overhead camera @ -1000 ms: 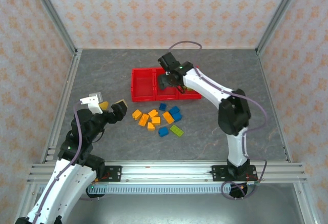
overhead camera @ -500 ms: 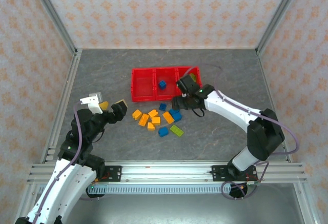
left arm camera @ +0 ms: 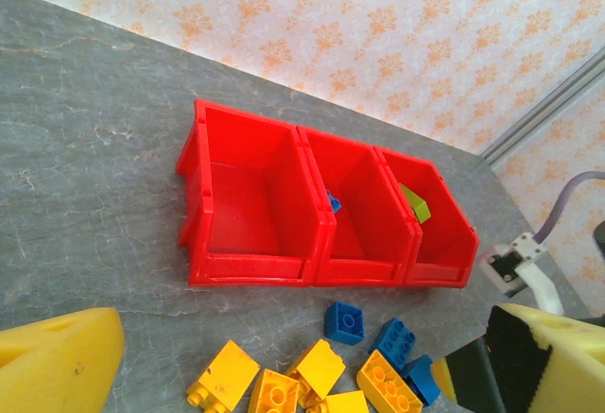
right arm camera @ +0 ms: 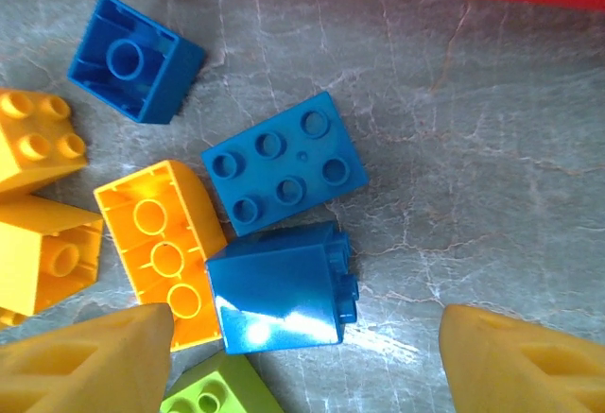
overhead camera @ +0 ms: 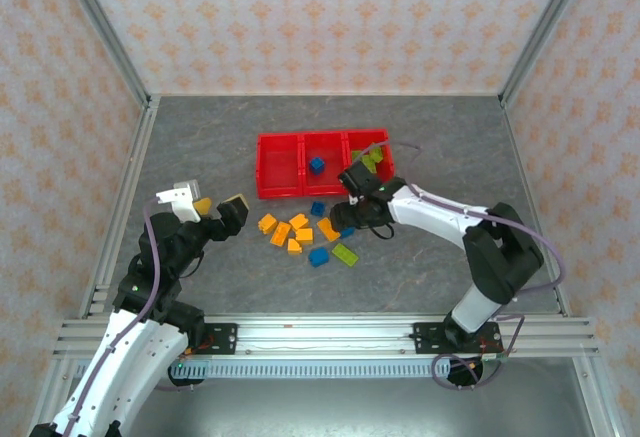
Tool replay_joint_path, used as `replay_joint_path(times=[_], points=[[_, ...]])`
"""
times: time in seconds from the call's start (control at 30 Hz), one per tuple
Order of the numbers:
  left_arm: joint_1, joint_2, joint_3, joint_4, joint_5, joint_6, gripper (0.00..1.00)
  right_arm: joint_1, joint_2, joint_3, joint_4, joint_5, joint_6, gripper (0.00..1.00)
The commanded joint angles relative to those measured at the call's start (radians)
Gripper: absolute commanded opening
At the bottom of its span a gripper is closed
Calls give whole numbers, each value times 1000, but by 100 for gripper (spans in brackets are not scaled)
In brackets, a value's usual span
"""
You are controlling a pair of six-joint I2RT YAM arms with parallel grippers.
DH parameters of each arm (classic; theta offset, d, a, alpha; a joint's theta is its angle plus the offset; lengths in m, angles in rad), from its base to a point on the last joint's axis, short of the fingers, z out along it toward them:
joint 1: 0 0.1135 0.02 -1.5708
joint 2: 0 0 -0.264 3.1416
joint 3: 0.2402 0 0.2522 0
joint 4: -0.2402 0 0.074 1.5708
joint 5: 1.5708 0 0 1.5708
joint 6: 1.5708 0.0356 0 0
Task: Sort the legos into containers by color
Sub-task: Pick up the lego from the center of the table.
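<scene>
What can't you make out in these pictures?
- Left wrist view: the blue lego in the middle container is mostly hidden behind its wall.
- Left wrist view: the green legos in the right container; their number is unclear behind its wall.
- Right wrist view: the lime green lego is cut off by the bottom edge.

We see a left arm [overhead camera: 112, 355] and a right arm [overhead camera: 440, 219], both white with black joints. Each trails a purple cable [left arm camera: 567, 186], and yellow wedge-shaped pads [right arm camera: 80, 361] tip their jaws.
</scene>
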Motion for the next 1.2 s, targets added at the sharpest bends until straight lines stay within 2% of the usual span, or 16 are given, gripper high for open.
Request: replay_joint_path(times=[0.0,0.27,0.53,0.77,1.0,1.17], points=[[-7,1,-4,29,10,15,99,5,27,13,20,0,-14,71],[-7,3,-4,31,12,15,99,7,74,14,18,12,-8,61],[-7,3,-4,30,10,15,99,7,111,41,-32,142,8,56],[-7,3,-4,31,11,15,99,4,110,48,-49,188,13,50],[-7,6,-4,31,14,15,99,4,60,51,-13,117,37,59],[-7,3,-4,31,14,15,100,4,45,50,2,115,86,70]])
